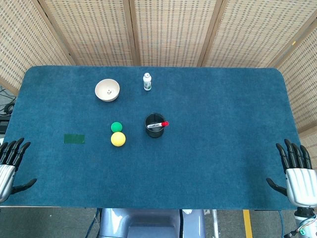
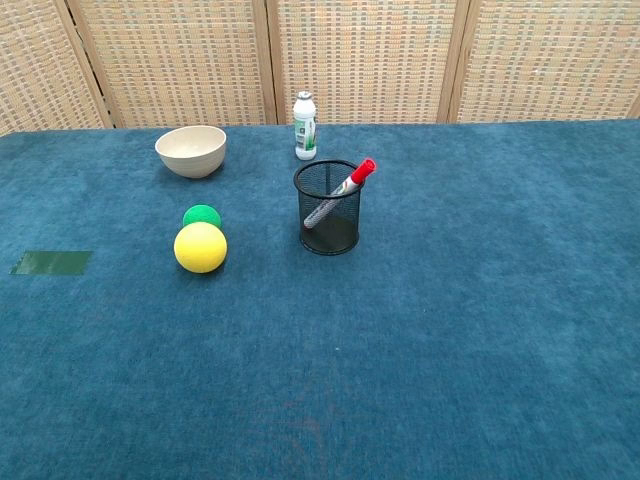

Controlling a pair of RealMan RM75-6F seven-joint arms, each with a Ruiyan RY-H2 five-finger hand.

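I see my left hand [image 1: 9,166] at the lower left edge and right hand [image 1: 298,174] at lower right, both empty with fingers spread. Mid-frame, yellow ball [image 1: 118,139] touches green ball [image 1: 116,127], beside the mesh pen cup [image 1: 154,125] holding a red-capped marker [image 1: 158,124]. Farther up: bowl [image 1: 107,90], white bottle [image 1: 147,82].

Centre frame, black mesh cup [image 2: 330,208] upright on the blue cloth [image 2: 470,330], red-capped marker [image 2: 343,190] leaning inside, cap poking over the rim. Left of it, yellow ball [image 2: 200,247] touching green ball [image 2: 202,215] behind. Upper left, cream bowl [image 2: 191,151]. Top centre, small white bottle [image 2: 306,125]. Far left, green patch [image 2: 51,262].
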